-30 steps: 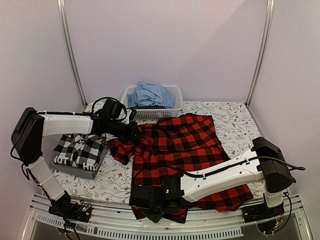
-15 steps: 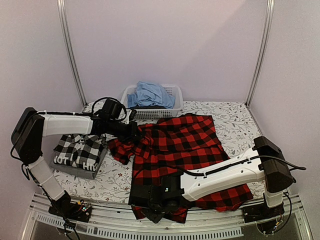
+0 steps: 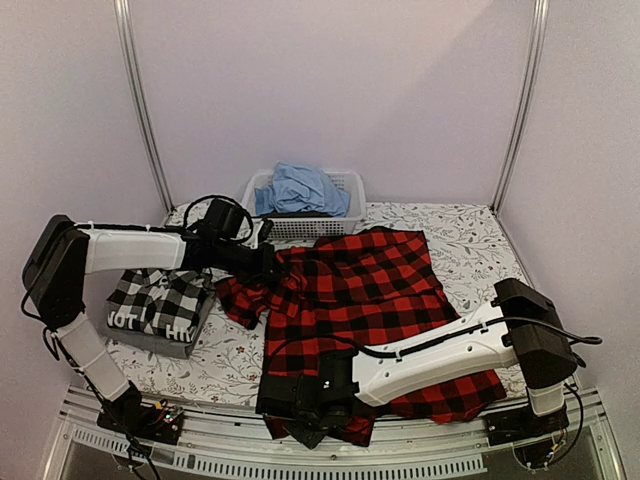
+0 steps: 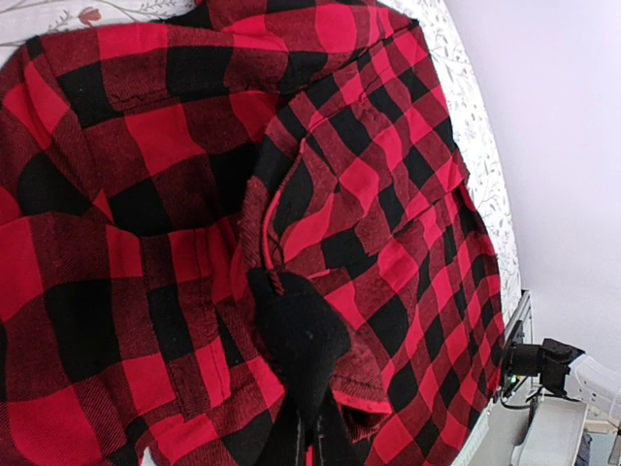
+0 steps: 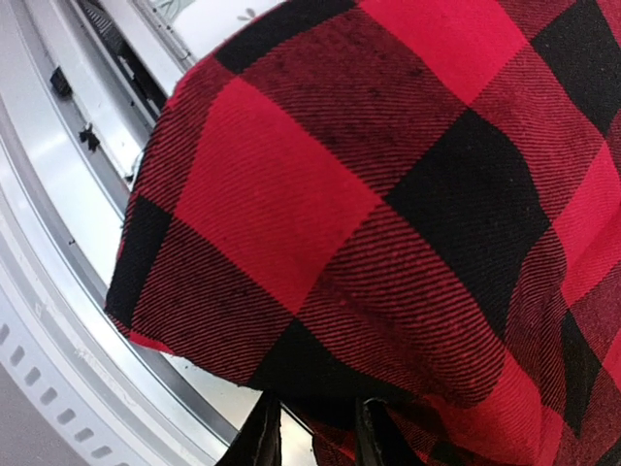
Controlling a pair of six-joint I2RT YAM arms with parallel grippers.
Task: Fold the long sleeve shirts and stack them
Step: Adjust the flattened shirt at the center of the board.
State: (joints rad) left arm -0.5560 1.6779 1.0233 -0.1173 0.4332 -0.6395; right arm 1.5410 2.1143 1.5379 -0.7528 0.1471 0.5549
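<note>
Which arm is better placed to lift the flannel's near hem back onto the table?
Right, likely. The right gripper sits at the flannel's hem overhanging the table's near edge, jaws parted; the left gripper is shut on the far left part.

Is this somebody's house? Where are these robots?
Probably not a house, more likely a robot practice booth for folding laundry. Two white robot arms are bolted to a flowery table, plain walls and metal posts close it in, and a flannel shirt and a clothes basket lie on top.
</note>
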